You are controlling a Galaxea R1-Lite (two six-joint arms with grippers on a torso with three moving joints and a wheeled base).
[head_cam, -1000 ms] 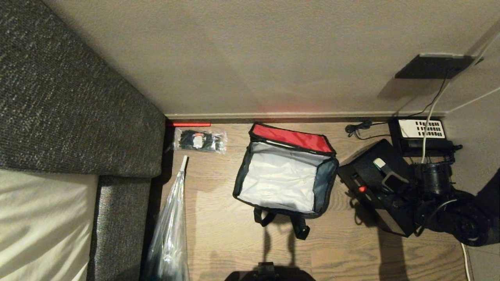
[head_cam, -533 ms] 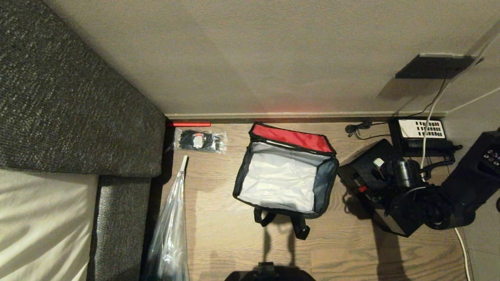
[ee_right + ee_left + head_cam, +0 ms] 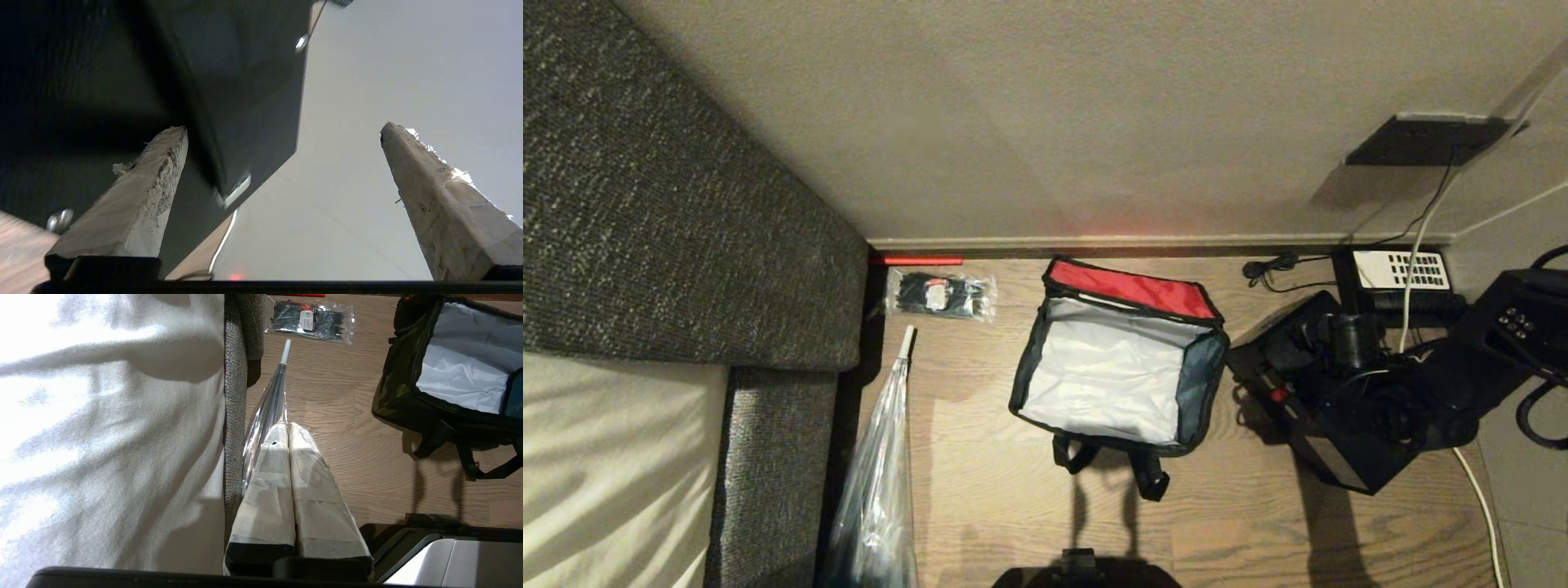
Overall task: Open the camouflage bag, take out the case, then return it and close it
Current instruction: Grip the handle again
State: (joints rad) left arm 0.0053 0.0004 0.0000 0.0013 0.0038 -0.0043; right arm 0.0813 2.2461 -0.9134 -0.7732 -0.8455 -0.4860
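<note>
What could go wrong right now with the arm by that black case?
The right end effector is open over the case, which rests tilted against other gear, so a poor grip could tip it. White and black cables run close to the arm and could snag. The open bag is soft and may sag.

Head view looks steeply down at the camouflage bag (image 3: 1119, 367); the low left wrist view shares it, the right faces the wall.

I see the camouflage bag (image 3: 394, 381) in green, black and tan, with red lid lining (image 3: 1131, 287) and silver-grey inner lining (image 3: 1107, 377). The case (image 3: 1327, 441) is black with a red knob (image 3: 1279, 394). The telephone (image 3: 1401, 282) is black with a white keypad. The floor (image 3: 980, 490) is brown wood grain.
</note>
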